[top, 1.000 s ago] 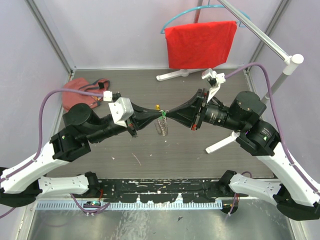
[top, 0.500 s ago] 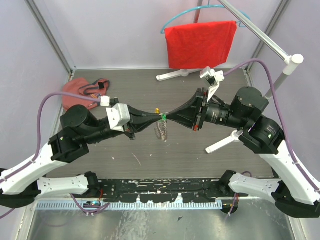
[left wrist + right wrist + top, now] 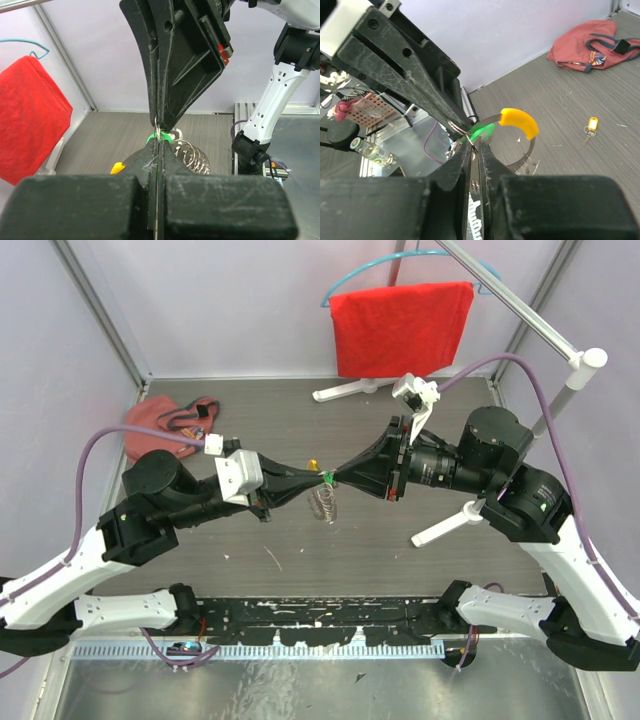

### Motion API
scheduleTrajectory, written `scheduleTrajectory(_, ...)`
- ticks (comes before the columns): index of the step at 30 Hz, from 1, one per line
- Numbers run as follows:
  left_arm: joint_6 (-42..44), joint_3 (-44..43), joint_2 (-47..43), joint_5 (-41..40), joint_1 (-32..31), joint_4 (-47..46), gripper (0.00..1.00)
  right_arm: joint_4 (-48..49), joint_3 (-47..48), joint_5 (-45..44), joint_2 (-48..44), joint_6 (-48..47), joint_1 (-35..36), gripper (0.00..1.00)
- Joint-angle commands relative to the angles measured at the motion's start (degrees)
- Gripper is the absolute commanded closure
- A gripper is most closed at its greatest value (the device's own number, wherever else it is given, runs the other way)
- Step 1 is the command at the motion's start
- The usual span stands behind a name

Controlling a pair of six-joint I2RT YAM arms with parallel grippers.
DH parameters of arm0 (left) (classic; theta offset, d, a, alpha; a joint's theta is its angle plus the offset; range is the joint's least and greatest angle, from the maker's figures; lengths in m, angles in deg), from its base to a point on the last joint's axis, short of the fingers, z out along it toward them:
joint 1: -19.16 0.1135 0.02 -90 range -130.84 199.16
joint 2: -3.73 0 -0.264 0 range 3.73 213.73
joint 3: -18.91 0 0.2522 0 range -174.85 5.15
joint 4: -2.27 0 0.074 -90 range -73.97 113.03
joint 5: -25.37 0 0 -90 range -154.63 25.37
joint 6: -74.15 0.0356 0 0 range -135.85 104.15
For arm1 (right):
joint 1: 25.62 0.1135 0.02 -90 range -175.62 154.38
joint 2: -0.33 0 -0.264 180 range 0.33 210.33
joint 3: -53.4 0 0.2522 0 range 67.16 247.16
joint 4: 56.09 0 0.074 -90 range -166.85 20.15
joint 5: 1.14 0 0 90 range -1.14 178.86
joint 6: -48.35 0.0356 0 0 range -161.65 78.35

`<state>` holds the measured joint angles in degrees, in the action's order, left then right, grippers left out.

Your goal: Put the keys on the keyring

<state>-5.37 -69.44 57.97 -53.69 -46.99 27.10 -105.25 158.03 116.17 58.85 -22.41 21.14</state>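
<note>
Metal and plastic meet in mid-air: the green key (image 3: 325, 477) is held right where the two arms' tips come together above the bench (image 3: 400, 540). The keyring (image 3: 326, 502) dangles just below it, its orange segment plain in the right wrist view. The left jaws are clenched, it seems on the keyring. The right jaws are pinched together on the wire of the keyring, though the contact is too small to be sure which holds what. Whether that key is already threaded I cannot tell; I judge it to be mid-threading. The gold key (image 3: 315, 457) lies loose on the bench just behind, so it is wholly left to do. Against a second ago, the meeting point has hardly shifted. Both arms have adjusted slightly, the right wrist turning a little, and the gold key has not moved.
</note>
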Motion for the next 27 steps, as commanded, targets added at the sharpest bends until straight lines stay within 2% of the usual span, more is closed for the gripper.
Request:
scheduleTrajectory(1,0.24,-2.27,-1.12,1.96,-0.21,-1.09,1.00,0.15,2.12,-3.90,-0.31,-1.75,-0.53,0.83)
scheduleTrajectory(7,0.24,-2.32,-1.15,1.98,-0.27,-0.98,1.00,0.24,2.12,-6.70,-1.13,-2.06,-0.49,0.82)
scheduleTrajectory(14,0.24,-2.21,-1.17,1.99,-0.16,-0.96,1.00,1.14,1.53,-6.10,-1.50,-2.06,-0.53,0.82)
scheduleTrajectory(21,0.12,-2.31,-1.33,2.56,-0.22,-0.90,1.00,7.18,-1.87,-0.67,-5.25,-5.60,-0.47,0.67)
scheduleTrajectory(27,-0.55,-2.23,-1.37,2.97,-0.21,-1.38,1.00,13.18,-5.61,1.47,-7.11,-3.44,-0.53,0.63)
